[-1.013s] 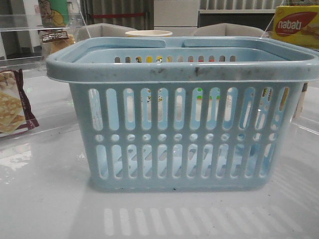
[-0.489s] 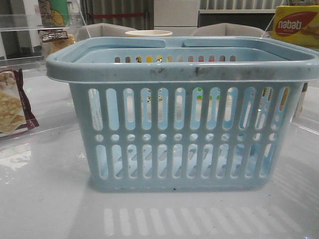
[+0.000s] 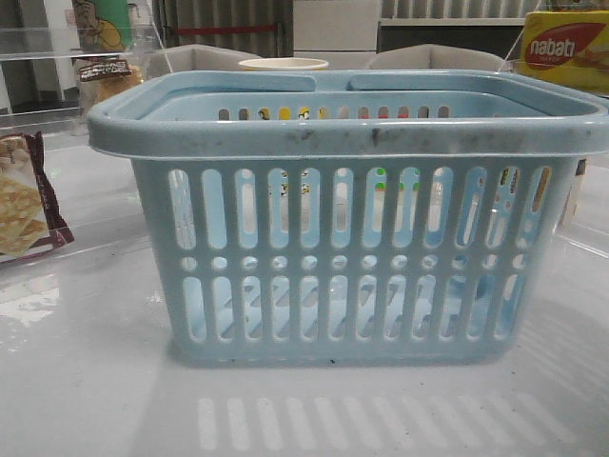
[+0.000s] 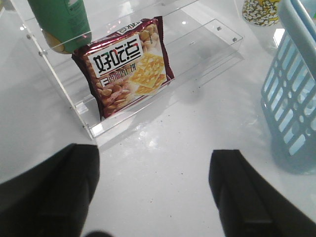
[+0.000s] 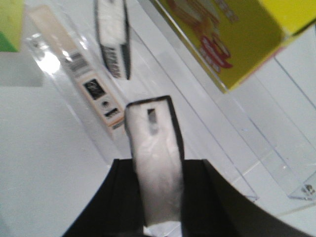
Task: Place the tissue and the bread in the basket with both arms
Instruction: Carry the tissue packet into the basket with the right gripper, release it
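The pale blue basket [image 3: 347, 238] fills the middle of the front view, and its slotted side also shows in the left wrist view [image 4: 291, 98]. My right gripper [image 5: 159, 168] is shut on the tissue [image 5: 153, 138], a flat pack seen edge-on with dark borders, held in front of a clear rack. My left gripper [image 4: 155, 158] is open and empty over bare table, between the basket and a clear stand. The bread [image 3: 105, 78], with its dark brown lettered band, stands at the far left behind the basket. Neither gripper shows in the front view.
A maroon-edged cracker packet [image 4: 128, 64] leans in the clear stand [image 4: 148, 98] below a green container [image 4: 61, 22]. A yellow Nabati box [image 5: 232, 34], a second flat pack [image 5: 113, 39] and a barcoded box [image 5: 79, 74] sit in the clear rack by my right gripper.
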Controlling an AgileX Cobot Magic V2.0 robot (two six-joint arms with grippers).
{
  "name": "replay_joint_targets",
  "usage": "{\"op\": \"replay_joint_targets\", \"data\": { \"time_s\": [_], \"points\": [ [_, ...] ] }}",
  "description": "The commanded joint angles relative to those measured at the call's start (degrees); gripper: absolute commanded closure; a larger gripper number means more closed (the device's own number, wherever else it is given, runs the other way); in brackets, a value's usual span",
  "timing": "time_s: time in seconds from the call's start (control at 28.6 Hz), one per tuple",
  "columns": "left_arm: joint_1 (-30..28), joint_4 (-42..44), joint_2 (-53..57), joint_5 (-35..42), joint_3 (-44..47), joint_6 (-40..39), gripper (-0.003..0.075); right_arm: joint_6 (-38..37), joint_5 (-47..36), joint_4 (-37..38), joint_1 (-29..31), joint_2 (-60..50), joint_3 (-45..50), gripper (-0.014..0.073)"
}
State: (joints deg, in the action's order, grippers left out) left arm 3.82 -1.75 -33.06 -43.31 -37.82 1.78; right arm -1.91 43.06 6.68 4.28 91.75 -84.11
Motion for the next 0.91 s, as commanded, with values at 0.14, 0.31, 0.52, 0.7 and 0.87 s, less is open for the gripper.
{"op": "replay_joint_targets", "data": {
  "time_s": [0.14, 0.31, 0.52, 0.7, 0.87],
  "points": [
    [0.3, -0.2, -0.5, 4.1, -1.7, 0.0, 0.0193, 0.5, 2.1, -3.9, -12.7, -12.2, -1.7, 0.0452],
    [0.3, -0.2, -0.5, 4.1, -1.7, 0.0, 0.0193, 1.0, 3.1, -6.3, -23.8, -11.8, -1.4, 0.0452],
    [0.3, -0.2, -0.5, 4.1, -1.7, 0.0, 0.0193, 1.0, 0.8, -9.5, -32.3, -8.4, 0.7, 0.0415],
    [0.3, -0.2, -0.5, 4.1, -1.7, 0.0, 0.0193, 1.0, -1.1, -10.8, -33.0, -5.4, 1.0, 0.0145],
    [0.5, -0.7, -2.7, 5.0, -1.7, 0.2, 0.0191, 3.2, -0.3, -10.4, -33.1, -8.1, 1.0, 0.0067]
  ]
}}
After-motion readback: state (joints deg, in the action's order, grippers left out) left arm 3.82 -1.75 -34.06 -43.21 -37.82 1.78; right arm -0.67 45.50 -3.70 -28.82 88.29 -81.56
